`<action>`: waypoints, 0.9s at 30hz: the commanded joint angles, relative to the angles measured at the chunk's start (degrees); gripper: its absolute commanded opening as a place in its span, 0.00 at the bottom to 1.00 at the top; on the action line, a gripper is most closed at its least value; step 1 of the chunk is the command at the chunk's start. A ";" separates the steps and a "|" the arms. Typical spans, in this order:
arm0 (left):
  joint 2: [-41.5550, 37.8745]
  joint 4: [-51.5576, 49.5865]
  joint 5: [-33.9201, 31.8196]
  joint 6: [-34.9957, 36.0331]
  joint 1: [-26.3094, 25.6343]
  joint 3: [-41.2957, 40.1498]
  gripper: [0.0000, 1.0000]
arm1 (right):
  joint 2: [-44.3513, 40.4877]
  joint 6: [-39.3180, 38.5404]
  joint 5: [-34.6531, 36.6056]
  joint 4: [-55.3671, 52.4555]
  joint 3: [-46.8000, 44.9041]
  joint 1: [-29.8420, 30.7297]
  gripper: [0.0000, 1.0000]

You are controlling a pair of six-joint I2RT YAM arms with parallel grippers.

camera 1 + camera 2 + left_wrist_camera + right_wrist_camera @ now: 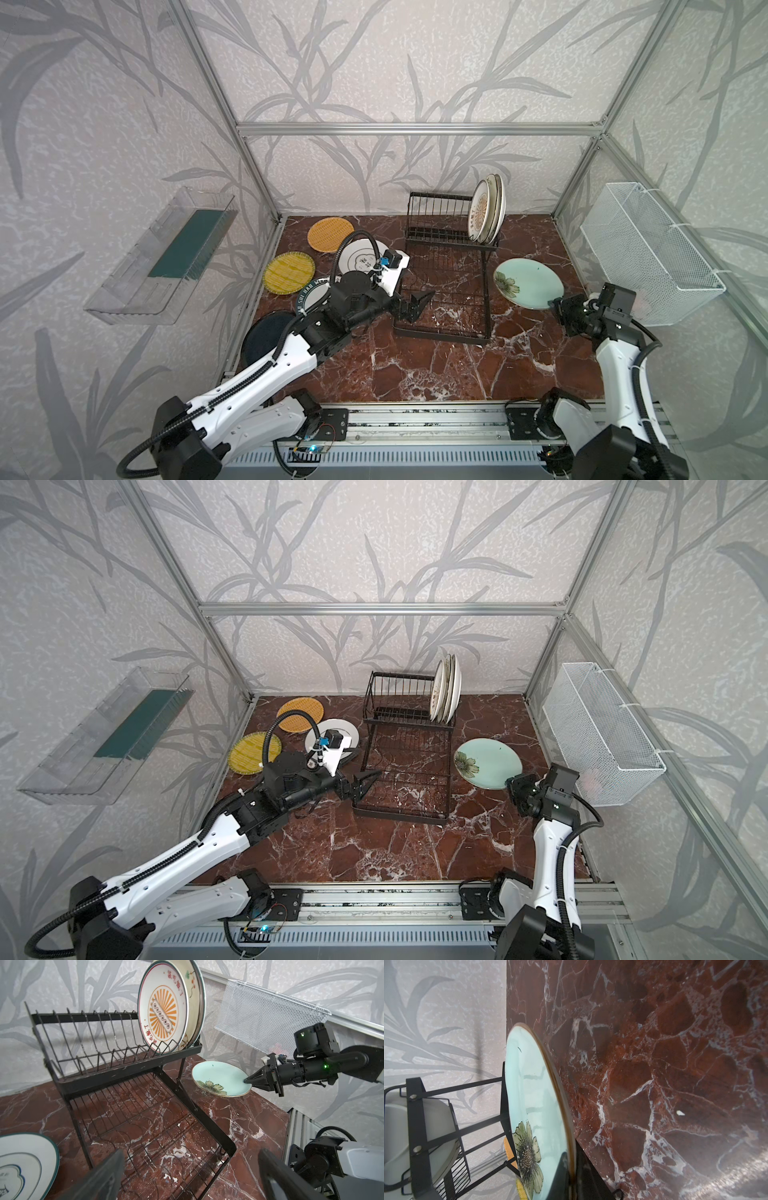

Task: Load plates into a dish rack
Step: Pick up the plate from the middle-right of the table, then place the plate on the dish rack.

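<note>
Dish rack point(451, 244) stands toward the back of the marble top point(436, 374), with the slot row at the rear and the flat grid tray in front. Three plates stand upright and packed close at the right end of the slot row. The sunburst plate point(164, 1012) faces outward, with two pale plates behind it.

Teal plate point(530, 282) with its flower is just beside the rack's right side. The right gripper point(246, 1080) is clamped on the rim farthest from the rack, one finger above and one below. I cannot tell whether the plate is clear of the marble.

The left gripper point(419, 306) hovers at the front left corner of the rack's tray. Its jaws are spread wide and hold nothing.

Five plates lie flat left of the rack:
- orange woven plate point(330, 235), nearest the back wall
- white emblem plate point(355, 259), closest to the rack, partly under the left arm's cable
- yellow woven plate point(289, 272)
- lettered plate point(312, 293)
- black plate point(264, 332), farthest forward, half hidden by the arm

The surface is red-brown marble with white veins, glossy, and bare in front of the rack.

The walls carry grey leaf wallpaper point(415, 62) inside an aluminium frame point(415, 129). A clear bin point(124, 291) hangs on the wall left of the rack and a white mesh basket point(640, 249) on the wall to its right. Both arms are mounted on the rail point(424, 419) in front of the rack.
</note>
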 commanded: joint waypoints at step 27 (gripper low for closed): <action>26.72 7.53 -11.88 50.71 -20.25 9.46 0.71 | -5.79 5.94 4.01 -11.32 11.13 28.55 0.00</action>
